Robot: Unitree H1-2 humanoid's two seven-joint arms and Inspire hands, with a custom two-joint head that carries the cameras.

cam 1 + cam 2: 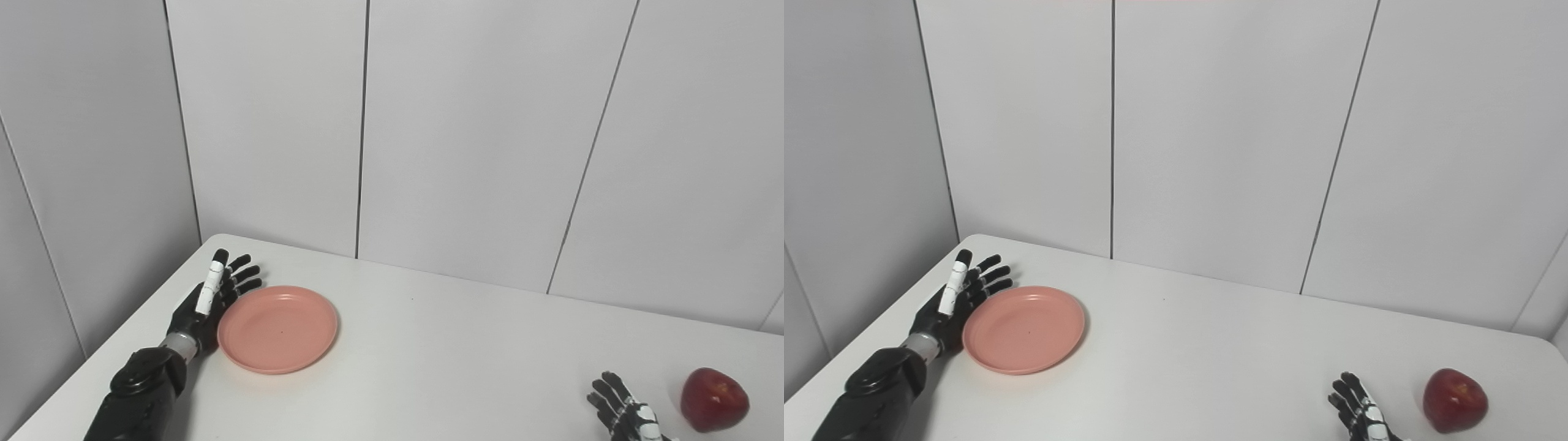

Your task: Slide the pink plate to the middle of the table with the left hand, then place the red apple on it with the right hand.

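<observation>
In the left eye view, the pink plate sits on the left part of the white table. Nothing is in it. The left hand is right beside its left rim, fingers spread and straight, holding nothing. I cannot tell if they touch.

In the right eye view, the apple lies far to the right. The right hand is near it, fingers spread, not touching.
</observation>
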